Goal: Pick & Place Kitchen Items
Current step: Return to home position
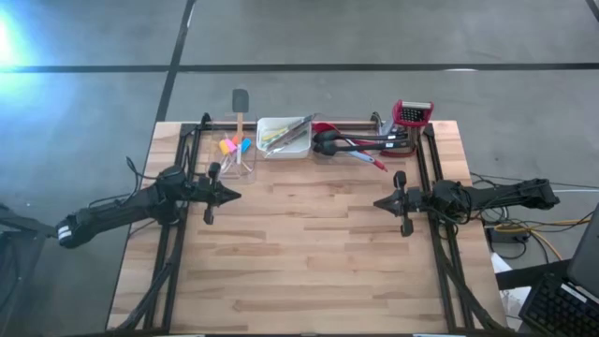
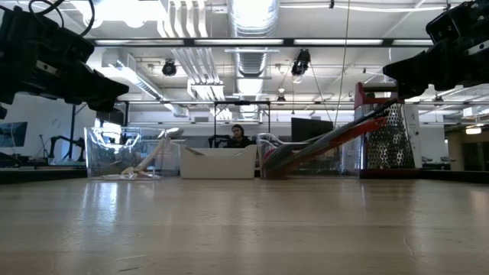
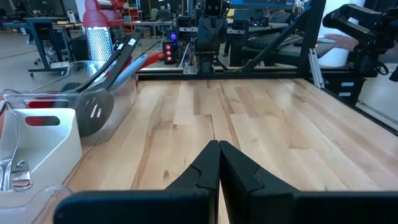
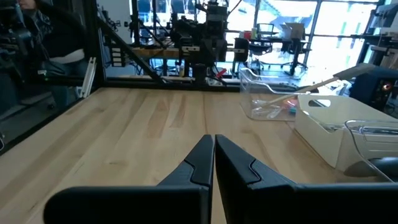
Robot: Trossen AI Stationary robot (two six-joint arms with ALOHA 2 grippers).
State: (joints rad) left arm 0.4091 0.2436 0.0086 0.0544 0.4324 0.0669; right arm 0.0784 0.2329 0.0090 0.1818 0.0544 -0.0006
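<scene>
The kitchen items lie at the table's far edge. A clear bin (image 1: 236, 157) holds small orange, blue and pink pieces and a grey-headed spatula (image 1: 241, 105) that sticks out over the far edge. A white tray (image 1: 284, 137) holds thin metal tongs (image 1: 288, 132). Red and black long-handled utensils (image 1: 356, 143) lie in a clear bin to its right, and they also show in the left wrist view (image 3: 106, 81). My left gripper (image 1: 236, 196) is shut and empty at mid-left. My right gripper (image 1: 378, 201) is shut and empty at mid-right. Both hover above the wood.
A red-topped metal box grater (image 1: 412, 115) stands at the far right corner. Dark frame rails (image 1: 426, 168) run along both sides and the far edge. Bare wood (image 1: 309, 243) spans the middle and near half. A person (image 2: 238, 136) sits beyond the table.
</scene>
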